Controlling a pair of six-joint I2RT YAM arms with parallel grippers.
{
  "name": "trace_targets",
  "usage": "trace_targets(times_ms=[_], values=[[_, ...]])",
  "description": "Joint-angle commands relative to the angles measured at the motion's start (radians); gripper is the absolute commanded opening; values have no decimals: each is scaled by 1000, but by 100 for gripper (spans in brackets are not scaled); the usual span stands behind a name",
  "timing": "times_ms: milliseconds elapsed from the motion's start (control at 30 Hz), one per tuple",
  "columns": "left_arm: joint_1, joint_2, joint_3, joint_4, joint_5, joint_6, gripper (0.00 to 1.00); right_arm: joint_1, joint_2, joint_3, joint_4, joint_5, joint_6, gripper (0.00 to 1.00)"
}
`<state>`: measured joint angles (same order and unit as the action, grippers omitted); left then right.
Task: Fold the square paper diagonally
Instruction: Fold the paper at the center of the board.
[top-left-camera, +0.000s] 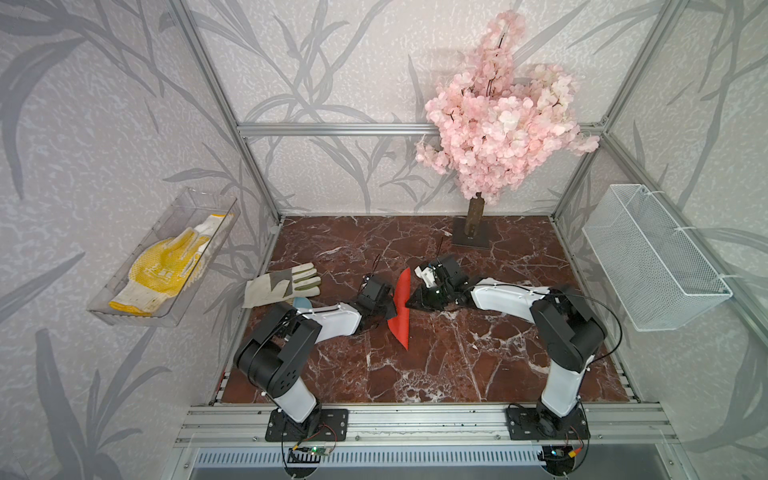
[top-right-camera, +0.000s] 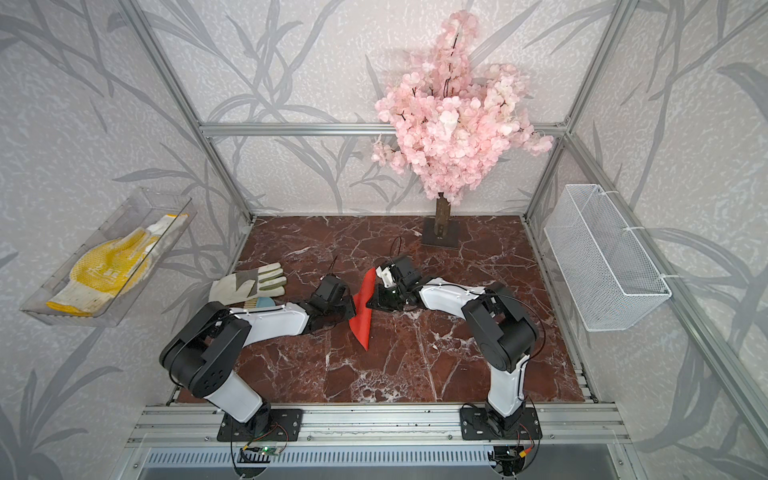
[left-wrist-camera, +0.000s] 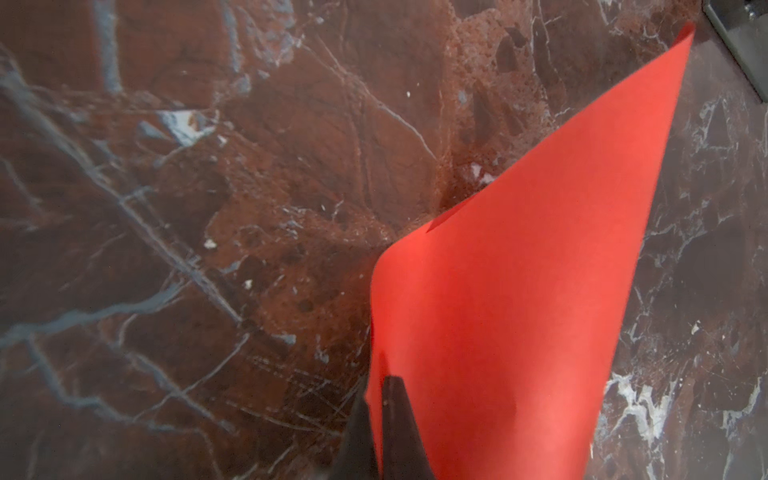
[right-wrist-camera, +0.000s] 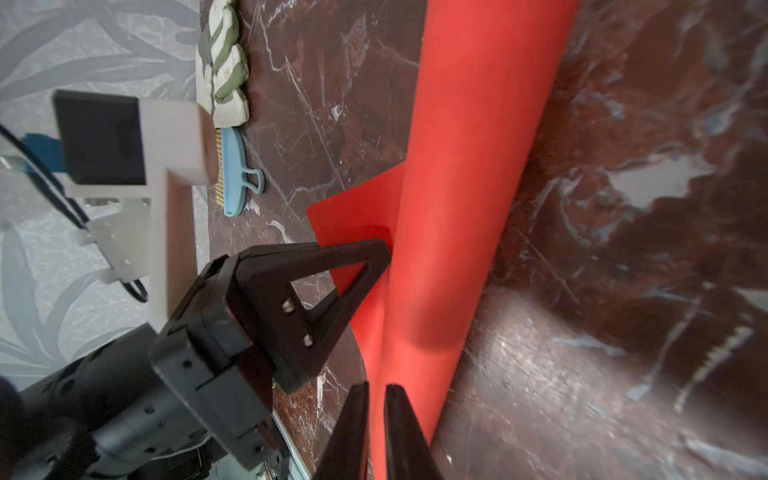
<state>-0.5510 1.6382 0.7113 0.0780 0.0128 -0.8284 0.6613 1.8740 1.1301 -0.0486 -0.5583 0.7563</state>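
With the left gripper (left-wrist-camera: 376, 386) clamping the thin red-orange square paper (top-left-camera: 401, 320) and the right gripper (right-wrist-camera: 376, 388) pinched narrowly on it, opposite corners should meet exactly before creasing.

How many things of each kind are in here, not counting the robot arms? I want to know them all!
gloves: 2 (grey-white glove, yellow glove)
red paper: 1
blue brush: 1
pink blossom tree: 1
white wire basket: 1
clear tray: 1
Total: 7
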Motion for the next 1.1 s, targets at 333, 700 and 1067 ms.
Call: trace_targets(times_ms=[333, 700, 1067], values=[[-17, 40, -27, 7, -25, -55, 0, 47, 171, 187, -121, 43, -32, 11], [-20, 41, -48, 40, -21, -92, 0, 52, 255, 295, -293, 160, -122, 12], [-15, 36, -93, 40, -69, -162, 0, -22, 206, 193, -364, 175, -204, 11]])
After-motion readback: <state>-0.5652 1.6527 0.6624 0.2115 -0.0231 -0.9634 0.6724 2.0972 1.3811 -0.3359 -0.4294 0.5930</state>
